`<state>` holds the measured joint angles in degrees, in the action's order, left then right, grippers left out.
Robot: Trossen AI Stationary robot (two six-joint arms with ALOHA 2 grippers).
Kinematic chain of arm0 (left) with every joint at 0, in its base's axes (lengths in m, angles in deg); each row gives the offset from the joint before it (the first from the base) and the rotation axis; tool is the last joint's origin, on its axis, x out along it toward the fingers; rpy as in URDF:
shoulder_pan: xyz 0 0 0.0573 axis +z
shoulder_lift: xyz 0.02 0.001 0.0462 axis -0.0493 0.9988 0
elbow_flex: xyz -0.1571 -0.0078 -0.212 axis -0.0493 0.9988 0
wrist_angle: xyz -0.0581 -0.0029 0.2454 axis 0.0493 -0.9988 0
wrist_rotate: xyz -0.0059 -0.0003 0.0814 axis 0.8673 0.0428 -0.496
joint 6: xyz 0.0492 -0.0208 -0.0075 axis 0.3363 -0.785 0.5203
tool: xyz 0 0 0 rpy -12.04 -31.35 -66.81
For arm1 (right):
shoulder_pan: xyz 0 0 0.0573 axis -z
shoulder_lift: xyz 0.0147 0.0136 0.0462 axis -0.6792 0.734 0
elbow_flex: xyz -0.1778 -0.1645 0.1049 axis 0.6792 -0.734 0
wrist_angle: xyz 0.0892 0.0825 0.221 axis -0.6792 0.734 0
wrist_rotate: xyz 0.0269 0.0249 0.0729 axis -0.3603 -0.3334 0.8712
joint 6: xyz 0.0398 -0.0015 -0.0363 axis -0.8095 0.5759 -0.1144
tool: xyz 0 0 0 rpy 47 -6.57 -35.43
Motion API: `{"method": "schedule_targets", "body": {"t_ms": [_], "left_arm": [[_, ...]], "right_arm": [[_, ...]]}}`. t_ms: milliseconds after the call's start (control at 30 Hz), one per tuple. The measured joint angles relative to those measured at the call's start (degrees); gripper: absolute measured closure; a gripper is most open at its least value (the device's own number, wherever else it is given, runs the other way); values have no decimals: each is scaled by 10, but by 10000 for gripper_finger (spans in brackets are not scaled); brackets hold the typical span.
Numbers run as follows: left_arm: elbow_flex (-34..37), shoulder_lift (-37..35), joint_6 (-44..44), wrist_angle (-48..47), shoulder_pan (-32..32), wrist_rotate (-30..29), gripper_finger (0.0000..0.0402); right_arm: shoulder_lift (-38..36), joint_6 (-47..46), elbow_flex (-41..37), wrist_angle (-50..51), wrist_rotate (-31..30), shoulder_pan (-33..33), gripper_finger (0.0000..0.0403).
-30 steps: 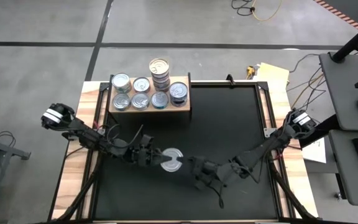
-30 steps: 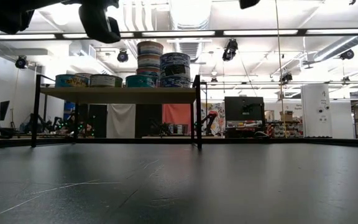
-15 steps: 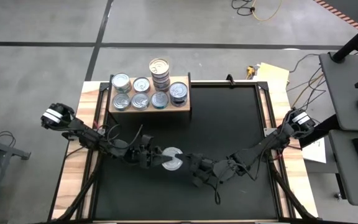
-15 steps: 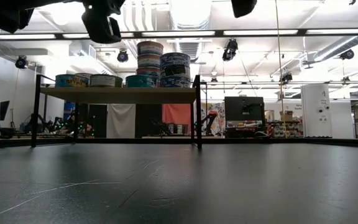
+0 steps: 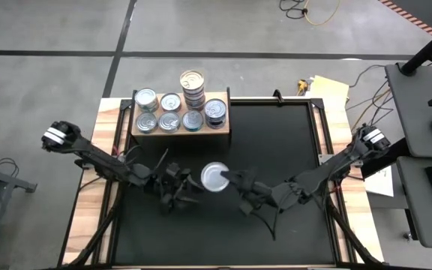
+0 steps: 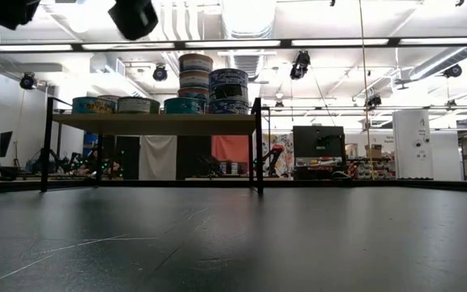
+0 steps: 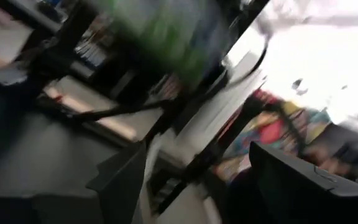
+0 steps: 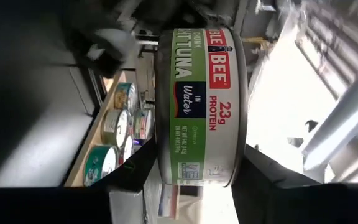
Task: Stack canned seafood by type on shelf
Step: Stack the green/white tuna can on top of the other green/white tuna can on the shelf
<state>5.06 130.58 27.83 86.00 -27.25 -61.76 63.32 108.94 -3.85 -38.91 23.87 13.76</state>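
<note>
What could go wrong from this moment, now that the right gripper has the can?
1. The right gripper pinches the can only by its rims, so it might slip out on the way.
2. The left gripper sits close beside the can; the arms might bump.
3. The shelf already carries a tall stack; a careless placement might topple it.

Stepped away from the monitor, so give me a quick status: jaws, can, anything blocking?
Right gripper shut on tuna can. Left gripper beside it, jaws open, empty. Shelf partly stacked, path looks clear.

five loose cans (image 5: 169, 121) and a shorter stack on one shelf (image 5: 221, 126), one four-can stack (image 5: 192, 88), one held can (image 5: 215, 178)
</note>
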Motion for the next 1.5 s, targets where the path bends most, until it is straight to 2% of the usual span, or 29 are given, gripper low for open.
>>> {"method": "schedule_targets", "body": {"t_ms": [233, 300, 433, 533, 767, 867, 1000, 1133, 1267, 1500], "left_arm": [[-2, -127, 63, -268, 1, -55, 154], [-7, -174, 79, -360, 1, -81, 163], [-46, -257, 125, -592, 0, -158, 173], [-87, -288, 160, -756, -3, -209, 179], [-134, -308, 292, -964, -3, -229, 192], [-138, -321, 299, -987, -3, -274, 197], [-142, -351, 287, -987, -3, -288, 202], [-142, -392, 267, -993, -3, -327, 206], [-141, -432, 256, -998, -3, -329, 206], [-174, -488, 291, -1029, -3, -330, 206]], "right_arm": [[-55, -170, -1, 102, 15, 27, 268], [-64, -236, -1, 133, 52, 49, 268], [-67, -347, -1, 151, 177, 104, 268], [-52, -377, -1, 134, 241, 146, 268], [10, -370, 2, 52, 243, 225, 268], [37, -371, 18, 51, 244, 250, 268], [70, -364, 39, 52, 241, 268, 268], [88, -342, 61, 57, 241, 267, 268], [95, -324, 71, 56, 240, 253, 268], [94, -291, 83, 55, 160, 233, 268]]}}
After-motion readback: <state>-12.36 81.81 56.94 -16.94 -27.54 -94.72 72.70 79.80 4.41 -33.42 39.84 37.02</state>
